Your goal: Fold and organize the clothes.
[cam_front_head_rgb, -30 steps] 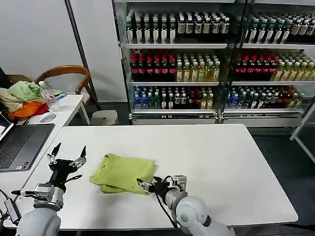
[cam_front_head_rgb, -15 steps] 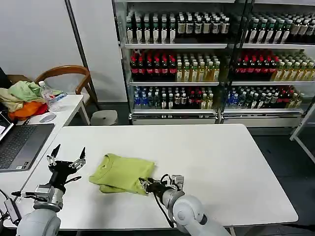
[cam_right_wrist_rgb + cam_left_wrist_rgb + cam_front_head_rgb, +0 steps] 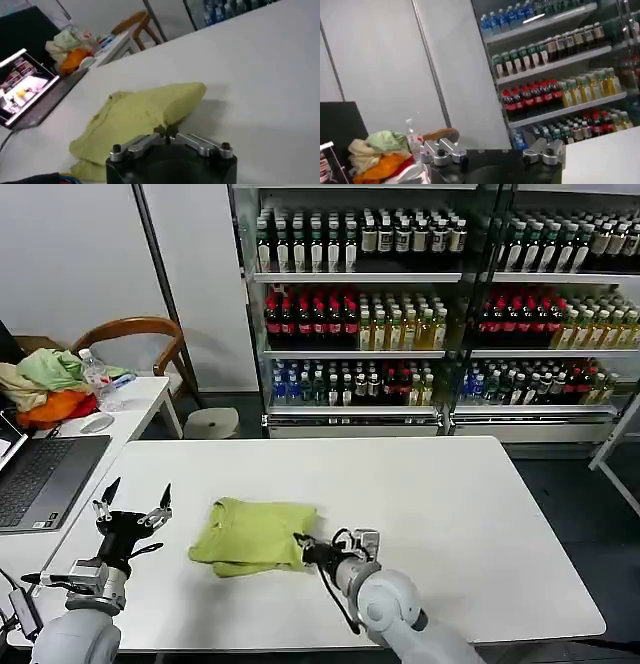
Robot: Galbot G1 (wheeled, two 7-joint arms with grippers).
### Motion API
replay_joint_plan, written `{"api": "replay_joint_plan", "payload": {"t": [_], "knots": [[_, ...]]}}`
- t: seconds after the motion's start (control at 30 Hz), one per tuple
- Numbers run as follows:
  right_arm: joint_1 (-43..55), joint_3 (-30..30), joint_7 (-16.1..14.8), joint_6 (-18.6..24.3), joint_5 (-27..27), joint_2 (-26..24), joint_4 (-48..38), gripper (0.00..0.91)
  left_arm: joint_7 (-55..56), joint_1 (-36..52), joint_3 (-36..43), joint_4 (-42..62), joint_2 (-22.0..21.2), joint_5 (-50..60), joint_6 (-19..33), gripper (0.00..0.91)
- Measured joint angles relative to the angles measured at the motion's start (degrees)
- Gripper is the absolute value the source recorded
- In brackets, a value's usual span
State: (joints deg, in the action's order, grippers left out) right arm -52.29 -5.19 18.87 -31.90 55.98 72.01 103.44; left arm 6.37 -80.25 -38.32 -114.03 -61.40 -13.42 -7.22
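Lime yellow-green cotton T-shirt (image 3: 252, 534), already folded into a lumpy rectangle, has slid slightly toward your right gripper (image 3: 303, 545) over the last second; its jaws are pinched shut on the near corner, so you're dragging it into place. Left gripper (image 3: 130, 506) waits beside the shirt, fingers spread, empty. White table (image 3: 450, 514) underneath.

Before you: white worktop (image 3: 450, 514). On the side desk (image 3: 140, 399) to your left, an open laptop (image 3: 40, 474), a heap of garments (image 3: 45, 384), and a plastic bottle (image 3: 95, 374) beside it. Behind: wooden chair (image 3: 140, 334), stocked drink shelves (image 3: 430, 314).
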Motion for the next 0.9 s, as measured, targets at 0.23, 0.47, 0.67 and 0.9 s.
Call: {"api": "replay_joint_plan", "payload": {"t": [0.23,0.47,0.67,0.9], "knots": [[-0.19,3.1,-0.48,-0.59,-1.15,-2.55,1.9,0.0,0.06,0.46,0.56,0.51,-0.46,0.03,-0.16,0.907],[-1.37,6.8,-2.01,-1.01,-2.43,-5.57,2.2,0.0,0.06,0.98,1.41,0.77,-0.54,0.1,-0.15,0.907],[-1.66,10.16,-5.8,-1.21,-5.25,-8.17,1.8,0.0,0.04,1.2,2.24,1.01,-0.72,1.15,-0.12,0.907],[-1.56,12.5,-12.18,-1.29,-10.41,-10.17,0.11,0.0,0.02,1.72,3.0,1.17,-0.98,1.32,-0.05,0.907]]}}
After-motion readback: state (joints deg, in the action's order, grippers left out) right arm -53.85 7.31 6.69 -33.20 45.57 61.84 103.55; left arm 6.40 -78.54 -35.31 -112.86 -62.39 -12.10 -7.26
